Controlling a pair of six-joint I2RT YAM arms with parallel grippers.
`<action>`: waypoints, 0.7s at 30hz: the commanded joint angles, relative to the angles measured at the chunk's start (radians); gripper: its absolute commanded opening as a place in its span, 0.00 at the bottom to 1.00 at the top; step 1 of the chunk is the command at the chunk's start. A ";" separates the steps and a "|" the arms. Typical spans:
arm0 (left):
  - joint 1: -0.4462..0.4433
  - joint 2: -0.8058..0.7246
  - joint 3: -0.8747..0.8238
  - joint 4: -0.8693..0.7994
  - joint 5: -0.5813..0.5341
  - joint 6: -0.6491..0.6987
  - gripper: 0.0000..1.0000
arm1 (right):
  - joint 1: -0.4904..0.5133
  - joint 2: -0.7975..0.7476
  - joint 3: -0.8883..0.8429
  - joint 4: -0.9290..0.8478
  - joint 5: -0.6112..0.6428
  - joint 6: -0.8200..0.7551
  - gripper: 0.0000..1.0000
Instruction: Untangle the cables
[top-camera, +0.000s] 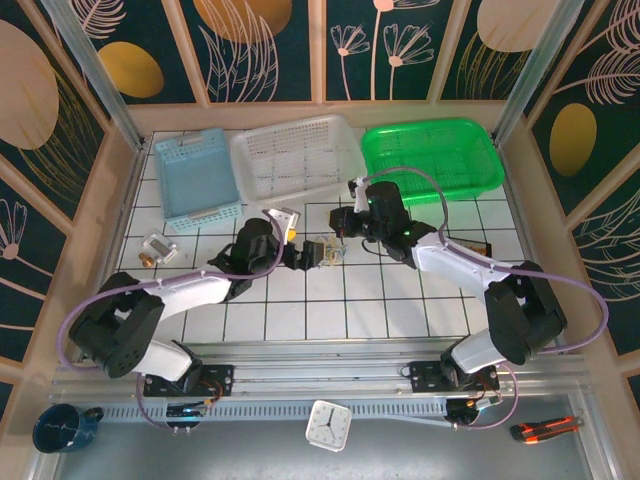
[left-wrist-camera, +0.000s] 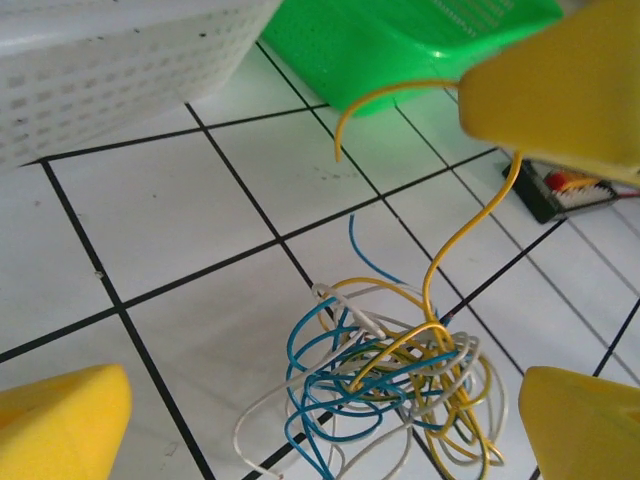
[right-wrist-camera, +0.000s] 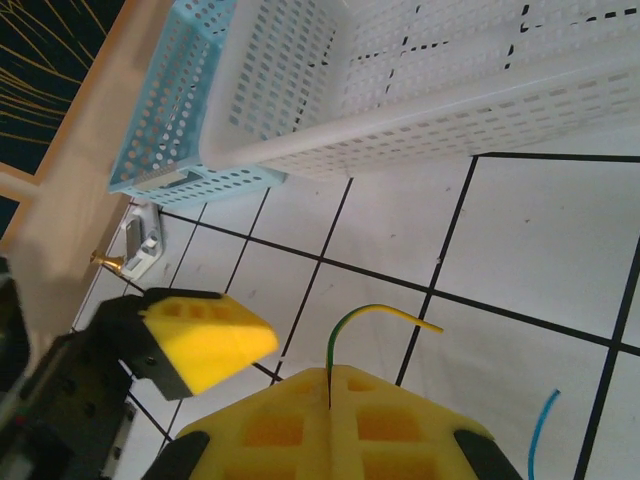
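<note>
White black-gridded tabletop (top-camera: 330, 310), wooden rim (top-camera: 105, 195), perhaps papered dark floral walls (top-camera: 150, 30).

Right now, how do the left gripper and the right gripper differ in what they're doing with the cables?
The left gripper is wide open; the right gripper is shut. The left gripper holds nothing, its fingers either side of the cables; the right gripper pinches one yellow wire near its free end, which rises out of the clump. Both have yellow fingers.
</note>
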 joint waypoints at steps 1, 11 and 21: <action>-0.026 0.058 0.044 0.061 -0.037 0.073 0.99 | 0.017 0.008 -0.014 0.040 -0.001 0.020 0.00; -0.044 0.161 0.099 0.083 -0.062 0.108 0.99 | 0.035 0.010 -0.030 0.045 0.007 0.026 0.00; -0.044 0.221 0.125 0.104 -0.053 0.119 0.94 | 0.047 -0.002 -0.027 0.050 -0.005 0.046 0.00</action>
